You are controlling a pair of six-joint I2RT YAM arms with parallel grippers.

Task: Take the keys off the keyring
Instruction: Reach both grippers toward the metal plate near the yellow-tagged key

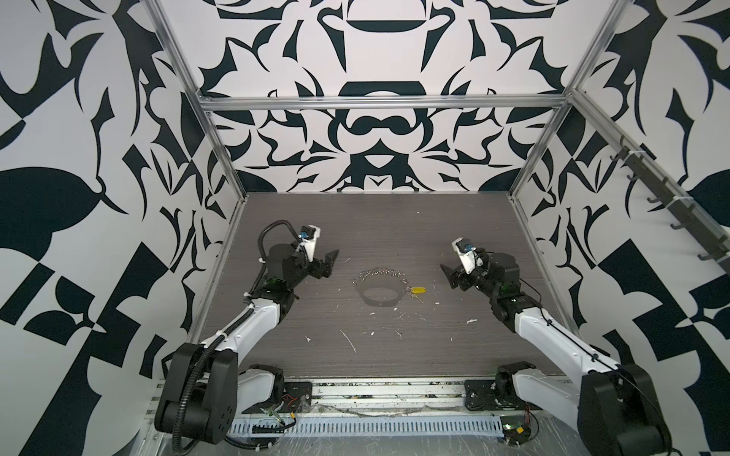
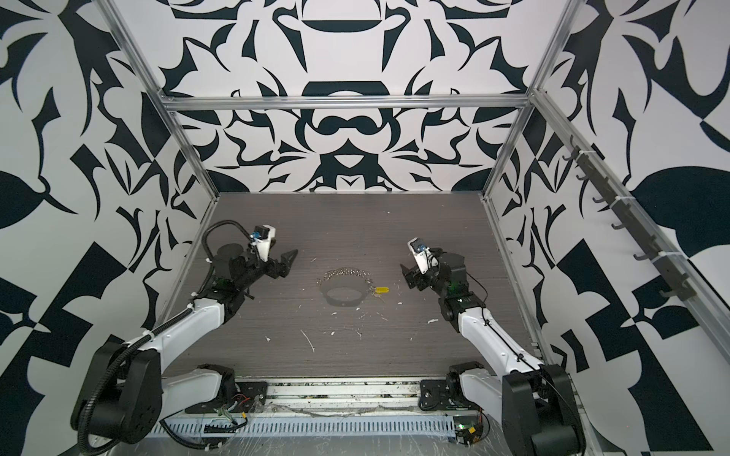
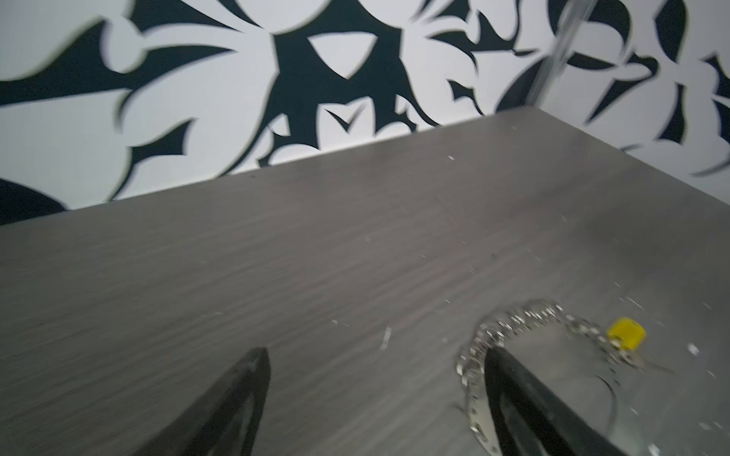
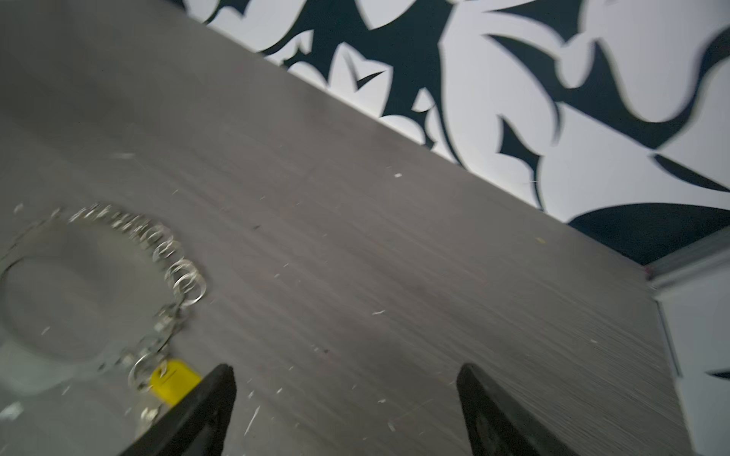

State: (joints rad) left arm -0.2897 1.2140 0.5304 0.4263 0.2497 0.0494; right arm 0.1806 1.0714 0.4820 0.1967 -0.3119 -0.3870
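- The left arm (image 1: 253, 319) rises from the near edge, elbow bent; the left gripper (image 1: 331, 263) points inward over the table (image 1: 355, 221), jaws spread, empty
- The right arm (image 1: 553, 331) mirrors it; the right gripper (image 1: 448, 276) is likewise agape, holding nothing
- The keyring (image 1: 379, 304) lies between them; the keys (image 1: 418, 291) lie at its right side

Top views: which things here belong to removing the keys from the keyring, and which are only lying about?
Belong to the job: keyring with its chain, keys, left gripper, right gripper.
Lying about: white scraps on the table, hooks on the side rail.
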